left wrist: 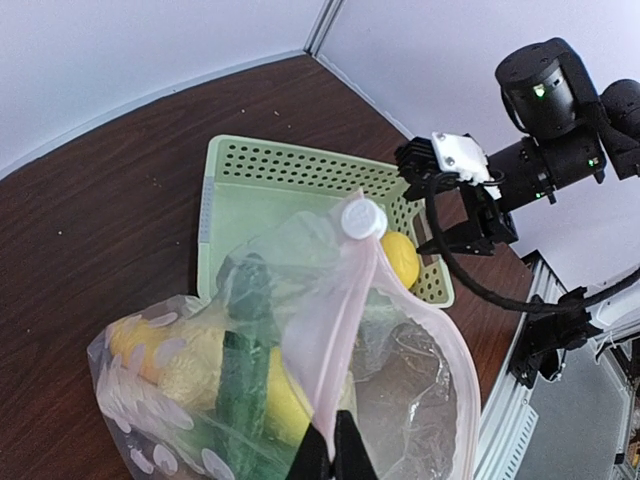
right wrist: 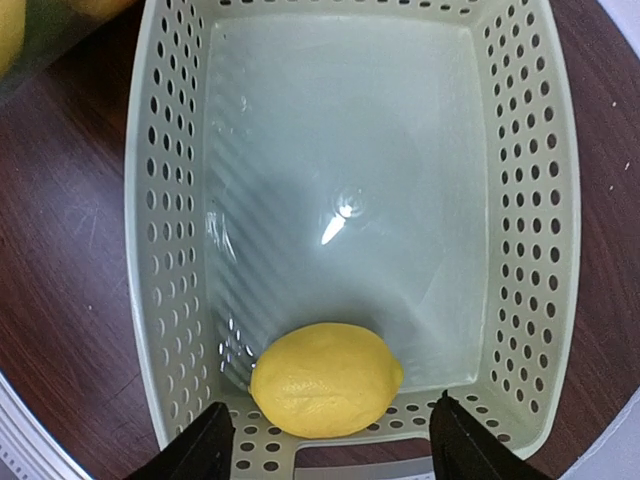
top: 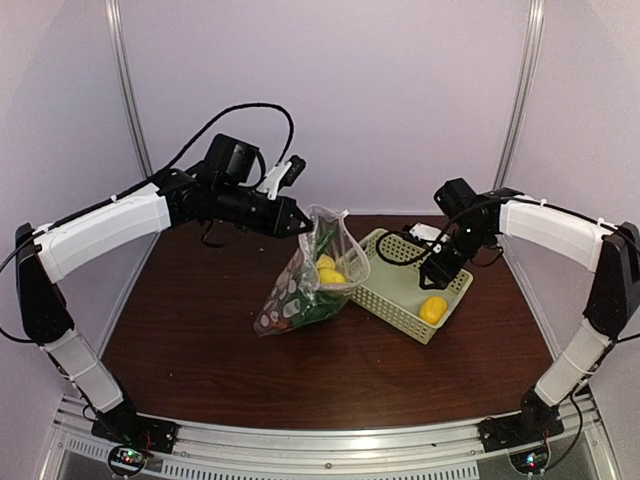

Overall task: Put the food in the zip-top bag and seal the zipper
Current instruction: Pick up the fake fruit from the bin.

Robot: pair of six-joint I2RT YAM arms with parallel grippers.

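Crinkly dotted bag (top: pixel 300 290) leans on the table (top: pixel 200 340), mouth up and rearward, its zipper (left wrist: pixel 343 330) pinched in the left gripper (left wrist: pixel 332 445). Beyond, the right gripper (right wrist: pixel 328 420) hangs spread wide over a smooth oval lemon (right wrist: pixel 325 380) lying crosswise in the holed plastic basket (right wrist: pixel 150 250).

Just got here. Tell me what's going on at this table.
Toy food is being packed into a clear bag. The left tool is shut on the zipper, holding the bag's mouth up. Lemons and a green vegetable are already inside. The right tool hangs open over the green basket, right above the one lemon lying in it. The bag is not yet sealed.
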